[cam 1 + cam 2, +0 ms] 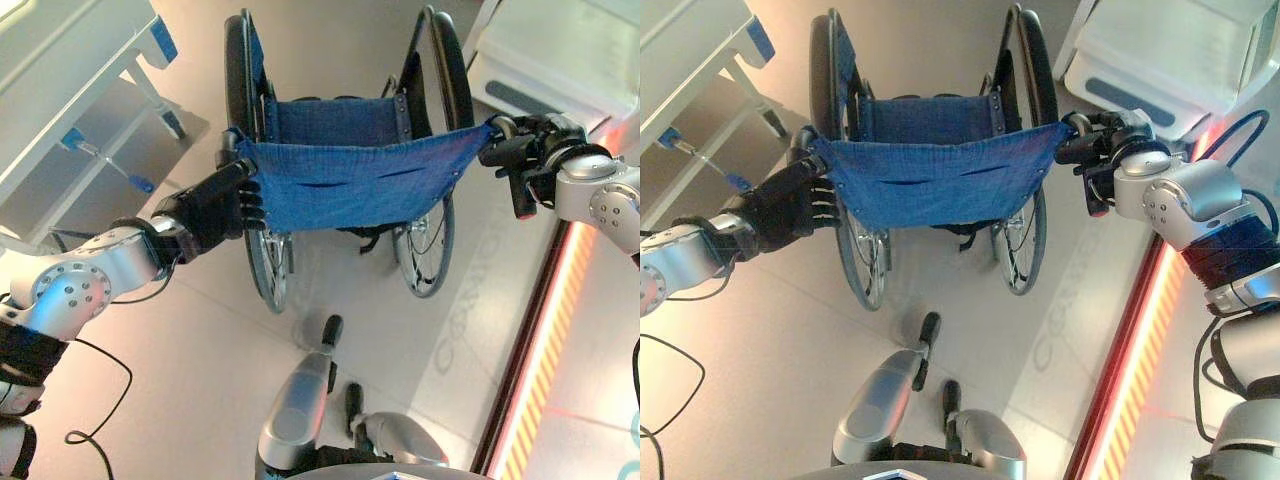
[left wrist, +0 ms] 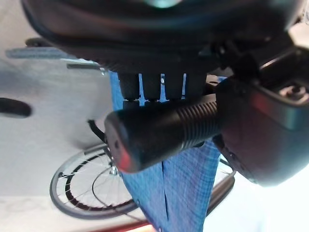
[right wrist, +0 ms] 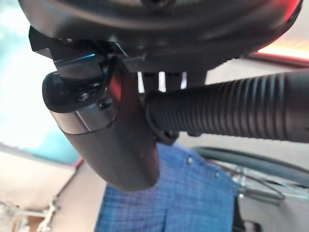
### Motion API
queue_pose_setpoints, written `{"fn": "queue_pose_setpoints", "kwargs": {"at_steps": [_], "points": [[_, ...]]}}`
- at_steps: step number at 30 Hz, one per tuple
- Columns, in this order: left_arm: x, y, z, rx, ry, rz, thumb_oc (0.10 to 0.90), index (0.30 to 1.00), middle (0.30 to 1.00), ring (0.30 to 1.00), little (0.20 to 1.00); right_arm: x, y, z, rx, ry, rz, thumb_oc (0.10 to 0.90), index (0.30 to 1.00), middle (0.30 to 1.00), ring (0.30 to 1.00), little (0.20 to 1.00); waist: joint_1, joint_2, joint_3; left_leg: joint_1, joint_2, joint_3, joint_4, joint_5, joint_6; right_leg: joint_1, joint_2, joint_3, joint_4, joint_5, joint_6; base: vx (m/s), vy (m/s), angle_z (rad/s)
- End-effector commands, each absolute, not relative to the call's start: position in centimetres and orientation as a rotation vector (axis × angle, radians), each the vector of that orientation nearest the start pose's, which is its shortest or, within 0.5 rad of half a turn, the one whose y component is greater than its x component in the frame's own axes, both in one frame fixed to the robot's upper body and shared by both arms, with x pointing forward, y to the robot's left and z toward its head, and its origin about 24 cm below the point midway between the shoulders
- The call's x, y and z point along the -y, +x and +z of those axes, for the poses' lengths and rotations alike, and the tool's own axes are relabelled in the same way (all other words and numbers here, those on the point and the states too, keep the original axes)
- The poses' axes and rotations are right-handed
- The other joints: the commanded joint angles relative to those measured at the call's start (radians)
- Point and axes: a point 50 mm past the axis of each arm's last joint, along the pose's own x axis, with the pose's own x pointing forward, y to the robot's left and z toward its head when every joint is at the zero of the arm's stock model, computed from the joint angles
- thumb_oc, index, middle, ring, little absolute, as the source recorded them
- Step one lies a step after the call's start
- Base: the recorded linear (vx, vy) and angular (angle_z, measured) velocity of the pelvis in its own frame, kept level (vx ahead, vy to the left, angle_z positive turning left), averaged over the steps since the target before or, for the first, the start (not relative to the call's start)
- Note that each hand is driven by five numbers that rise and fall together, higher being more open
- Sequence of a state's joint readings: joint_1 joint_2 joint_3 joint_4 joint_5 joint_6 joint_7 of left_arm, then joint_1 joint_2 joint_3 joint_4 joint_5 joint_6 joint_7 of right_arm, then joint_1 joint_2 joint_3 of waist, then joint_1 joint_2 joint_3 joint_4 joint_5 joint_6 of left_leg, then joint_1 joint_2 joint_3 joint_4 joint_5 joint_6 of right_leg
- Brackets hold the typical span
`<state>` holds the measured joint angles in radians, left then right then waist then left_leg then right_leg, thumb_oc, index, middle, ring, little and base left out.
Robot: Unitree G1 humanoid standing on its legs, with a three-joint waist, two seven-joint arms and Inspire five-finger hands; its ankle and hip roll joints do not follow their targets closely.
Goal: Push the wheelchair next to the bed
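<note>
The black-framed wheelchair with the blue cloth back and big spoked wheels (image 1: 350,170) stands on the pale floor right in front of the robot, w/ a white bed frame w/ blue bits (image 1: 70,110) off to the left and another white bed end w/ a grey strip (image 1: 1160,60) close on the right. The left hand (image 1: 215,205) has its fingers curled round the left black ribbed push handle (image 2: 159,135); the right hand (image 1: 1102,150) is still closing round the right black ribbed push handle (image 3: 231,113), fingers over it and thumb under. So only the left hand holds on so far. What could go wrong: if one arm pushes harder than the other, I think the chair will turn and its right wheel (image 1: 1025,230) could bump the white bed end, which is v. near. The rubber grips could also slip out if a hand lets go a bit. The orange glowing strip w/ a dark edge (image 1: 545,330) runs along the floor on the right; a wheel could catch on it. Hard to see: the small front wheels and footrests are hidden past the seat, both beds are cut off at the edges, and I can't tell if the brakes are on.
</note>
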<state>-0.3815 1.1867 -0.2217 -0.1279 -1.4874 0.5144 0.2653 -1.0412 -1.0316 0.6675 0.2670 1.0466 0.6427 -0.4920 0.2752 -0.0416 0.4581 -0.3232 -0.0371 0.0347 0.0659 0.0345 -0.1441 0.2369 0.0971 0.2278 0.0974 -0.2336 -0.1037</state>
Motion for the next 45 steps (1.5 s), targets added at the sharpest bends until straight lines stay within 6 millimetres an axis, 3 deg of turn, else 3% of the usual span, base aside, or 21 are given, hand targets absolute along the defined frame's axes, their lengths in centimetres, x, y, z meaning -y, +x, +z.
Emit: {"fn": "queue_pose_setpoints", "kwargs": {"at_steps": [1, 3, 6, 8, 9, 10, 12, 14, 18, 21, 22, 25, 27, 29, 33, 36, 37, 40, 42, 43, 45], "points": [[-28.3, 28.7, 25.0, 0.087, -0.236, 0.001, 0.400, 0.300, 0.300, 0.300, 0.300, 19.3, 35.8, 25.5, -0.011, -0.291, 0.024, 0.400, 0.300, 0.300, 0.300, 0.300, -0.046, 0.054, -0.172, -0.053, -0.011, 0.077, -0.066, 0.265, 0.047, 0.015, 0.043, -0.267, -0.028, 0.091, 0.111, 0.45, 0.105, -0.34], [-28.7, 28.7, 25.1, 0.083, -0.216, -0.001, 0.400, 0.300, 0.300, 0.300, 0.300, 18.9, 36.3, 25.0, -0.031, -0.278, 0.041, 0.400, 0.300, 0.300, 0.300, 0.300, -0.039, 0.047, -0.220, -0.010, -0.007, 0.129, -0.016, 0.153, 0.095, 0.034, 0.031, -0.278, 0.027, 0.022, 0.124, 0.64, 0.187, -0.42], [-28.8, 29.0, 25.6, 0.062, -0.186, -0.002, 0.400, 0.300, 0.300, 0.300, 0.300, 19.1, 36.4, 24.2, -0.062, -0.264, 0.050, 0.400, 0.300, 0.300, 0.300, 0.300, -0.025, 0.021, -0.269, 0.000, -0.023, 0.148, 0.081, 0.090, 0.141, 0.049, 0.023, -0.295, 0.139, 0.025, 0.153, 0.54, 0.132, -0.39], [-29.0, 29.1, 26.2, 0.061, -0.149, -0.001, 0.400, 0.300, 0.300, 0.300, 0.300, 19.2, 36.4, 23.7, -0.088, -0.264, 0.050, 0.400, 0.300, 0.300, 0.300, 0.300, -0.020, -0.004, -0.299, 0.032, -0.053, 0.138, 0.088, 0.072, 0.165, 0.013, 0.023, -0.289, 0.287, 0.164, 0.219, 0.58, 0.140, -0.30], [-29.0, 29.1, 26.3, 0.063, -0.148, -0.001, 0.400, 0.300, 0.300, 0.300, 0.300, 19.2, 36.4, 23.6, -0.090, -0.265, 0.050, 0.400, 0.300, 0.300, 0.300, 0.300, -0.018, -0.006, -0.303, 0.035, -0.054, 0.135, 0.086, 0.073, 0.166, 0.007, 0.023, -0.286, 0.298, 0.181, 0.227, 0.52, 0.136, -0.16], [-28.9, 28.9, 27.1, 0.076, -0.145, -0.003, 0.400, 0.300, 0.300, 0.300, 0.300, 19.1, 36.3, 23.8, -0.088, -0.259, 0.049, 0.400, 0.300, 0.300, 0.300, 0.300, -0.017, -0.010, -0.316, 0.058, -0.066, 0.123, 0.084, 0.060, 0.176, -0.032, 0.038, -0.274, 0.404, 0.288, 0.267, 0.47, 0.118, 0.06], [-28.9, 28.8, 27.6, 0.086, -0.152, -0.008, 0.400, 0.300, 0.300, 0.300, 0.300, 18.8, 36.3, 24.0, -0.084, -0.249, 0.053, 0.400, 0.300, 0.300, 0.300, 0.300, -0.020, -0.009, -0.322, 0.076, -0.074, 0.112, 0.090, 0.046, 0.182, -0.082, 0.043, -0.274, 0.464, 0.343, 0.286, 0.47, 0.111, 0.23], [-28.9, 28.8, 27.9, 0.087, -0.149, -0.020, 0.400, 0.300, 0.300, 0.300, 0.300, 18.4, 36.4, 24.2, -0.084, -0.251, 0.048, 0.400, 0.300, 0.300, 0.300, 0.300, -0.024, -0.003, -0.324, 0.080, -0.091, 0.098, 0.104, 0.034, 0.181, -0.120, 0.015, -0.295, 0.436, 0.301, 0.274, 0.38, 0.068, 0.21], [-28.4, 28.9, 28.6, 0.121, -0.165, -0.040, 0.400, 0.300, 0.300, 0.300, 0.300, 18.0, 36.6, 25.8, -0.045, -0.258, 0.032, 0.400, 0.300, 0.300, 0.300, 0.300, -0.041, 0.013, -0.294, 0.041, -0.103, 0.068, 0.197, 0.044, 0.146, -0.131, -0.038, -0.345, 0.130, 0.101, 0.165, 0.22, -0.048, 0.18], [-27.8, 29.3, 30.0, 0.199, -0.192, -0.031, 0.400, 0.300, 0.300, 0.300, 0.300, 18.1, 36.9, 28.3, 0.036, -0.276, 0.037, 0.400, 0.300, 0.300, 0.300, 0.300, -0.082, 0.026, -0.225, 0.034, -0.104, 0.024, 0.268, 0.022, 0.130, -0.217, -0.125, -0.337, -0.041, 0.202, 0.167, 0.09, -0.154, 0.62], [-27.5, 29.6, 30.8, 0.232, -0.208, -0.025, 0.400, 0.300, 0.300, 0.300, 0.300, 18.0, 36.7, 29.4, 0.071, -0.289, 0.045, 0.400, 0.300, 0.300, 0.300, 0.300, -0.108, 0.031, -0.195, 0.071, -0.099, 0.000, 0.266, -0.030, 0.130, -0.283, -0.187, -0.328, -0.083, 0.274, 0.205, 0.19, -0.247, 0.65], [-27.3, 29.7, 31.9, 0.265, -0.210, -0.016, 0.400, 0.300, 0.300, 0.300, 0.300, 17.5, 36.1, 30.6, 0.104, -0.297, 0.057, 0.400, 0.300, 0.300, 0.300, 0.300, -0.155, 0.033, -0.157, 0.164, -0.074, -0.032, 0.237, -0.134, 0.130, -0.414, -0.280, -0.305, -0.097, 0.385, 0.276, 0.35, -0.321, 0.70], [-27.1, 29.7, 32.4, 0.268, -0.213, -0.023, 0.400, 0.300, 0.300, 0.300, 0.300, 17.3, 35.5, 31.2, 0.107, -0.297, 0.054, 0.400, 0.300, 0.300, 0.300, 0.300, -0.182, 0.033, -0.139, 0.223, -0.030, -0.053, 0.255, -0.182, 0.129, -0.478, -0.282, -0.290, -0.031, 0.398, 0.290, 0.59, -0.377, 0.20], [-27.0, 30.0, 31.9, 0.241, -0.233, -0.041, 0.400, 0.300, 0.300, 0.300, 0.300, 17.3, 35.3, 31.5, 0.089, -0.295, 0.050, 0.400, 0.300, 0.300, 0.300, 0.300, -0.186, 0.019, -0.158, 0.244, 0.012, -0.052, 0.301, -0.154, 0.117, -0.466, -0.267, -0.318, -0.009, 0.372, 0.274, 0.55, -0.306, 0.16], [-27.1, 29.4, 30.1, 0.258, -0.241, -0.063, 0.400, 0.300, 0.300, 0.300, 0.300, 17.9, 35.1, 31.7, 0.080, -0.329, 0.053, 0.400, 0.300, 0.300, 0.300, 0.300, -0.189, -0.023, -0.192, 0.215, 0.082, -0.084, 0.535, -0.007, 0.074, -0.424, -0.207, -0.368, 0.010, 0.322, 0.191, 0.38, -0.313, 0.21], [-26.9, 28.2, 29.6, 0.271, -0.260, -0.066, 0.400, 0.300, 0.300, 0.300, 0.300, 17.4, 34.7, 31.8, 0.101, -0.340, 0.061, 0.400, 0.300, 0.300, 0.300, 0.300, -0.171, -0.067, -0.184, 0.110, 0.040, -0.105, 0.835, 0.034, 0.087, -0.366, -0.157, -0.375, 0.007, 0.291, 0.132, 0.37, -0.342, 0.06], [-26.9, 28.2, 29.5, 0.271, -0.264, -0.063, 0.400, 0.300, 0.300, 0.300, 0.300, 17.4, 34.7, 31.8, 0.102, -0.340, 0.062, 0.400, 0.300, 0.300, 0.300, 0.300, -0.172, -0.067, -0.184, 0.103, 0.038, -0.106, 0.842, 0.031, 0.089, -0.365, -0.155, -0.375, 0.008, 0.290, 0.131, 0.34, -0.213, 0.05], [-27.0, 27.9, 28.7, 0.248, -0.302, -0.061, 0.400, 0.300, 0.300, 0.300, 0.300, 16.5, 34.4, 31.6, 0.110, -0.350, 0.081, 0.400, 0.300, 0.300, 0.300, 0.300, -0.136, -0.070, -0.176, 0.043, -0.021, -0.113, 0.741, -0.002, 0.121, -0.289, -0.106, -0.349, 0.002, 0.264, 0.128, 0.45, -0.130, -0.11], [-26.8, 27.7, 28.4, 0.246, -0.312, -0.067, 0.400, 0.300, 0.300, 0.300, 0.300, 15.5, 34.2, 31.6, 0.128, -0.367, 0.094, 0.400, 0.300, 0.300, 0.300, 0.300, -0.111, -0.058, -0.176, 0.040, -0.035, -0.077, 0.534, 0.021, 0.120, -0.242, -0.066, -0.335, -0.006, 0.233, 0.130, 0.46, -0.062, -0.18], [-26.7, 27.6, 28.1, 0.245, -0.324, -0.075, 0.400, 0.300, 0.300, 0.300, 0.300, 15.1, 34.4, 31.6, 0.139, -0.368, 0.097, 0.400, 0.300, 0.300, 0.300, 0.300, -0.093, -0.037, -0.174, 0.031, -0.035, -0.038, 0.365, 0.071, 0.104, -0.205, -0.028, -0.331, -0.016, 0.205, 0.125, 0.37, -0.033, -0.38], [-26.4, 27.7, 27.7, 0.244, -0.329, -0.090, 0.400, 0.300, 0.300, 0.300, 0.300, 14.8, 34.8, 31.4, 0.151, -0.369, 0.097, 0.400, 0.300, 0.300, 0.300, 0.300, -0.069, -0.017, -0.166, 0.005, -0.042, 0.012, 0.234, 0.135, 0.084, -0.162, 0.007, -0.324, -0.028, 0.183, 0.114, 0.50, -0.062, -0.77]]}}
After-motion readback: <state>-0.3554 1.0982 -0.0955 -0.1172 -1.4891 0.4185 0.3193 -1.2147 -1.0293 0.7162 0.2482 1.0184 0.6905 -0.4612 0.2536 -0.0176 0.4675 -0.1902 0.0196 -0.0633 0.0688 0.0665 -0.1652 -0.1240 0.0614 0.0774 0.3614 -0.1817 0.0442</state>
